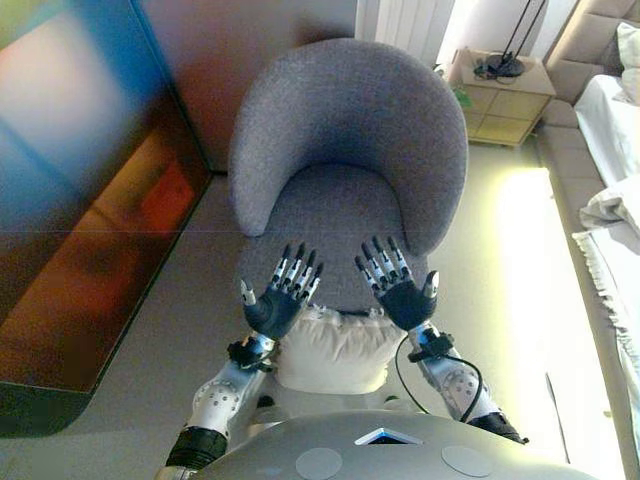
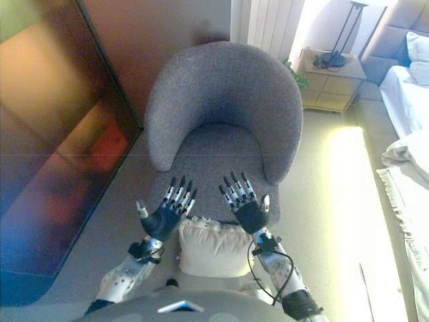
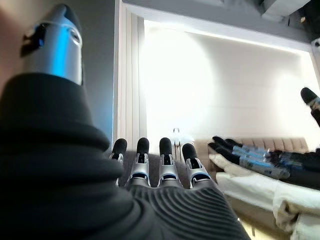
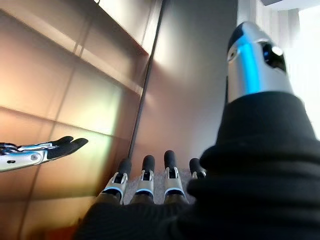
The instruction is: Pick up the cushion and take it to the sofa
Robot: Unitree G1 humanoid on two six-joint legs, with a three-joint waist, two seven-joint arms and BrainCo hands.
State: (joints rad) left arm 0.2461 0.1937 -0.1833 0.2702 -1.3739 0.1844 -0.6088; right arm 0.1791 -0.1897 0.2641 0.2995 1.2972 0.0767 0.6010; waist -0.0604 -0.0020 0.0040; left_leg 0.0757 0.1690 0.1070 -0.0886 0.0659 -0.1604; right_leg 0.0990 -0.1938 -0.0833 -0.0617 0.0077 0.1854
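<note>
Grey armchair (image 1: 350, 150), white cushion (image 1: 335, 350) below

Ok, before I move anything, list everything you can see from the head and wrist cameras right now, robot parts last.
armchair: one, grey, straight ahead, seat bare.
cushion: one, cream-white, below both hands, close to the robot, in front of the armchair.
nightstand: one, pale wood, far right behind the armchair.
lamp: one, dark, standing on the nightstand.
bed: one, white bedding, along the right edge.
glossy panel: one, dark and reflective, on the left.
left hand: open, fingers straight, above the cushion, holding nothing.
right hand: open, fingers straight, above the cushion, holding nothing.
</note>
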